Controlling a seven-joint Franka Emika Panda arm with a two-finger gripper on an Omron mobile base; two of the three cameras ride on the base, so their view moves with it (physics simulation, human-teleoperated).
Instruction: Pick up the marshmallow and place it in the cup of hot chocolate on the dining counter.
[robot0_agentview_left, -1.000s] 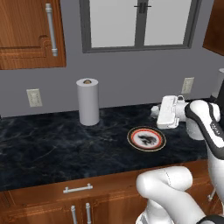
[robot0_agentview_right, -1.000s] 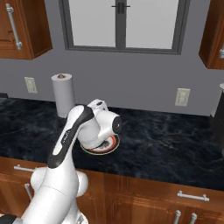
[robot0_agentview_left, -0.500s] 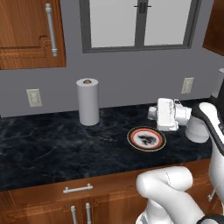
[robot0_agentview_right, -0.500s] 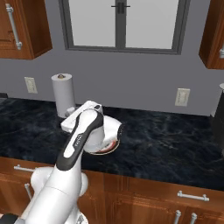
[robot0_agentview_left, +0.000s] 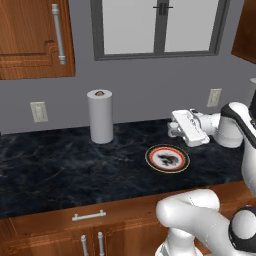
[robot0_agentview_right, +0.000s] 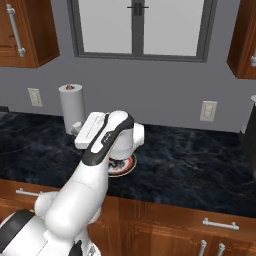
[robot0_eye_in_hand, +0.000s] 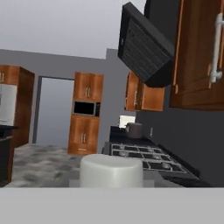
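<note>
The marshmallow (robot0_eye_in_hand: 111, 170), a stubby white cylinder, sits right at the bottom of the hand view, and my gripper is shut on it. In the left base view my gripper (robot0_agentview_left: 171, 130) hangs above the black-topped cabinet counter (robot0_agentview_left: 60, 170), pointing left, a little up and right of the plate. From the right base view the gripper (robot0_agentview_right: 76, 128) is at the left end of the white hand. The cup of hot chocolate and the dining counter are out of view.
A round red-and-black-rimmed plate (robot0_agentview_left: 167, 158) (robot0_agentview_right: 125, 167) lies on the counter under the hand. A tall paper-towel roll (robot0_agentview_left: 100, 116) (robot0_agentview_right: 71, 106) stands by the wall to the left. Along the gripper's line lie a stove (robot0_eye_in_hand: 144, 157) and a range hood (robot0_eye_in_hand: 144, 48).
The hand has turned to point leftwards and drifted slightly left above the plate, with the marshmallow still in the gripper. The plate and roll have stayed put.
</note>
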